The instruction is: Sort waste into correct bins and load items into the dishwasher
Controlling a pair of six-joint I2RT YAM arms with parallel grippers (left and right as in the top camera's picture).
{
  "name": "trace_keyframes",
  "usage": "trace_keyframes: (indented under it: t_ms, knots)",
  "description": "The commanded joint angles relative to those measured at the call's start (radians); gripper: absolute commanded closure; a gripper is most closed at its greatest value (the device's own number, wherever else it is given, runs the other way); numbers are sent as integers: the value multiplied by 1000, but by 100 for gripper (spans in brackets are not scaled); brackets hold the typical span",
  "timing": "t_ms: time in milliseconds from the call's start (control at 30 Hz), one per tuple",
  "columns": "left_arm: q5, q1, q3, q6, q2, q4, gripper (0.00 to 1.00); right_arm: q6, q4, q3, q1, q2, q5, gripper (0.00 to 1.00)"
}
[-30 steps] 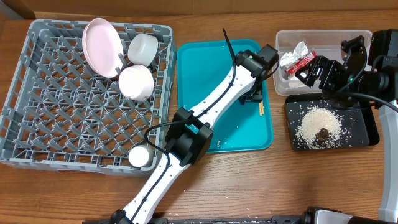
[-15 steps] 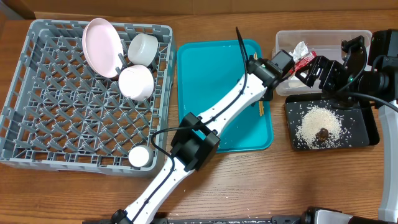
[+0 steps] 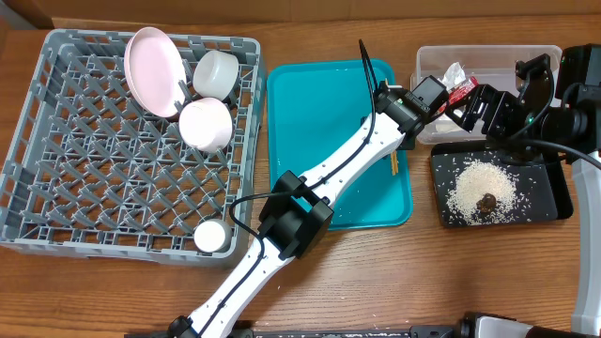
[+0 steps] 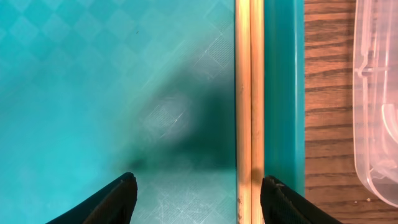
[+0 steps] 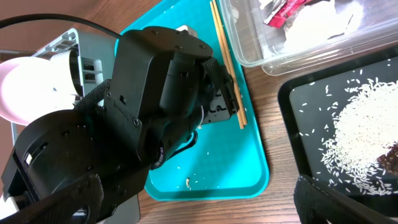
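Observation:
Two wooden chopsticks [image 4: 250, 93] lie side by side along the right rim of the teal tray [image 4: 93, 74]. My left gripper [image 4: 199, 196] hangs open just above them, the sticks next to its right finger [image 4: 280, 202]. From overhead only the chopsticks' tip [image 3: 395, 165] shows beside the left gripper [image 3: 413, 105]. My right gripper [image 5: 199, 208] is open and holds nothing, hovering at the right gripper [image 3: 474, 108] spot between the two bins. The red-and-silver wrapper [image 3: 453, 84] lies in the clear tub [image 3: 498, 58]. Rice [image 3: 484, 183] and a brown lump [image 3: 486, 201] lie in the black tray [image 3: 556, 205].
The grey rack [image 3: 94, 188] on the left holds a pink plate [image 3: 155, 70], a white bowl [image 3: 218, 70], a pink bowl [image 3: 205, 122] and a small cup [image 3: 210, 235]. A few rice grains and a crumb [image 5: 187, 182] lie on the teal tray's near end.
My left gripper has moved slightly and turned a little at the teal tray's right rim, over the chopsticks. The right arm has not moved.

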Motion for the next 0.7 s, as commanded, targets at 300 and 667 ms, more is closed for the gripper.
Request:
trace_keyframes:
  t_ms: [300, 667]
  knots:
    - [-20, 2, -49, -22, 23, -10, 36, -4, 3, 5, -3, 2, 4, 0]
    - [64, 7, -148, -21, 23, 13, 89, -4, 3, 5, -3, 2, 4, 0]
